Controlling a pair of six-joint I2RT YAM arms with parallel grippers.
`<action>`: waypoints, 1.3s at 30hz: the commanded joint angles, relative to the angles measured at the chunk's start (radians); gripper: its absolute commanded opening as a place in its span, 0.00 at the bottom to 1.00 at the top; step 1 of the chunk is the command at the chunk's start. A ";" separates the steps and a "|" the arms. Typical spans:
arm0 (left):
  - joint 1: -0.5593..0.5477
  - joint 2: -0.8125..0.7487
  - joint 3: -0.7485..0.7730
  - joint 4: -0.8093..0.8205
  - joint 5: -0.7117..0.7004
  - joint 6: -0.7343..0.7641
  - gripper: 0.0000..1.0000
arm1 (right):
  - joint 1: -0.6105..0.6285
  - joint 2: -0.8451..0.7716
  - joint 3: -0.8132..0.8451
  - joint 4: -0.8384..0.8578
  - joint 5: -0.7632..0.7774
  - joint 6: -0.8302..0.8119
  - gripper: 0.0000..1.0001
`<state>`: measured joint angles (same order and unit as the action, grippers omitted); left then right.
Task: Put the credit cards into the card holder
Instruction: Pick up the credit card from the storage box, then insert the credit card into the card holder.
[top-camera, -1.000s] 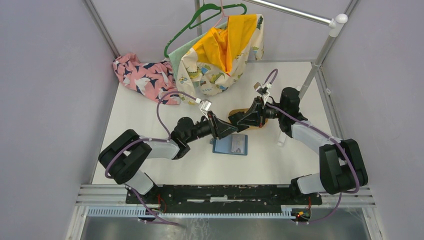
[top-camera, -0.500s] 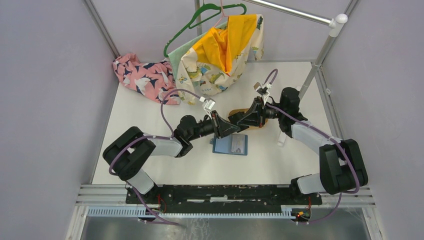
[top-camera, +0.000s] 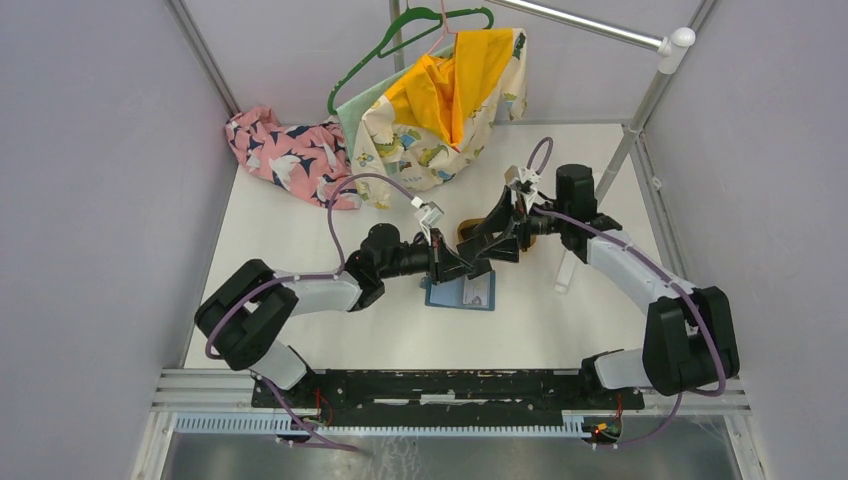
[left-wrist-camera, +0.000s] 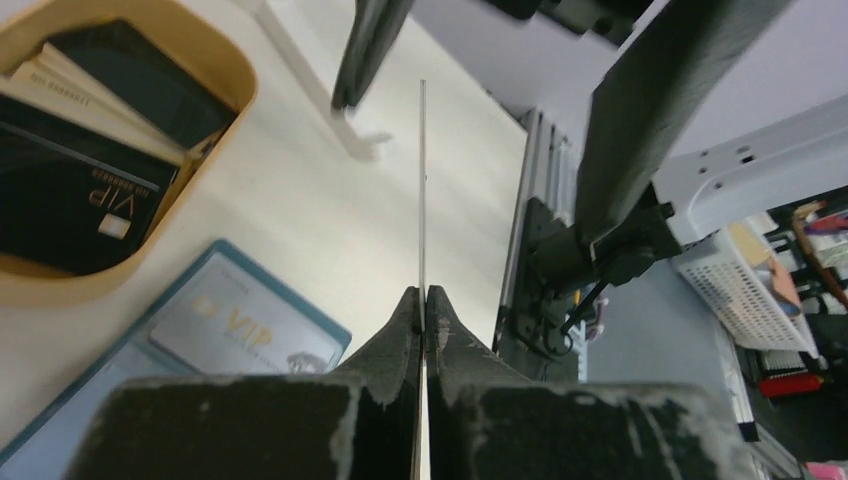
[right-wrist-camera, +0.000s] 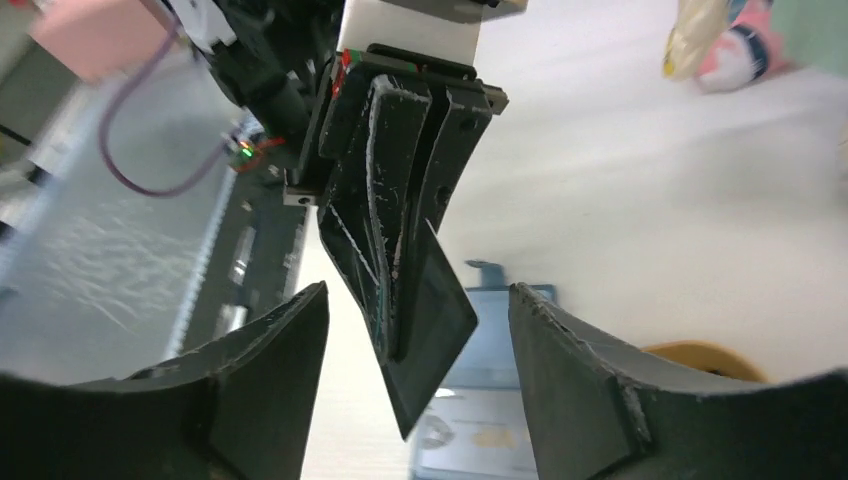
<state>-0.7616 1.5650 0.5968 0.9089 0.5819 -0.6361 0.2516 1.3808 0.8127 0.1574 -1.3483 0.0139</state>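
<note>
Left to right: the left claw (left-wrist-camera: 422, 300) is closed flat on one of the credit cards, a dark card (right-wrist-camera: 432, 322) seen edge-on as a thin line in its own wrist view and hanging corner-down in the right wrist view. Just below it, on the white tabletop (top-camera: 300, 250), lies the card holder (top-camera: 462, 292), opened flat, with a pale card (left-wrist-camera: 225, 330) already on its face. Beside the holder sits the tan tray (left-wrist-camera: 215, 70), which holds the remaining cards (left-wrist-camera: 70, 190), dark and pale, stacked loosely. The right claw (top-camera: 488, 243) stands open, its fingers (right-wrist-camera: 270, 340) well apart on either side of the dark card and not touching it. We judge the card light, stiff and slick. It is best pinched across its flat faces near one short edge, which leaves the far edge free to slide into a pocket. The holder looks soft and may shift or fold under a push. Compared with a second ago, the left claw has closed from half open, the right claw has opened from a closed grip, and both arms have stayed over the holder, so the card has apparently changed claws.
</note>
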 joint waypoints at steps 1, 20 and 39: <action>-0.001 -0.107 0.076 -0.367 0.030 0.294 0.02 | -0.002 -0.076 0.130 -0.621 0.034 -0.792 0.81; -0.056 -0.181 0.159 -0.662 -0.006 0.571 0.02 | 0.067 -0.057 0.013 -0.462 0.051 -0.640 0.52; -0.052 -0.279 0.106 -0.773 -0.321 0.410 0.40 | 0.009 -0.057 -0.114 -0.138 0.091 -0.220 0.00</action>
<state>-0.8188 1.3724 0.7170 0.1761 0.4202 -0.1390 0.2996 1.3361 0.7551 -0.1699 -1.2694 -0.4114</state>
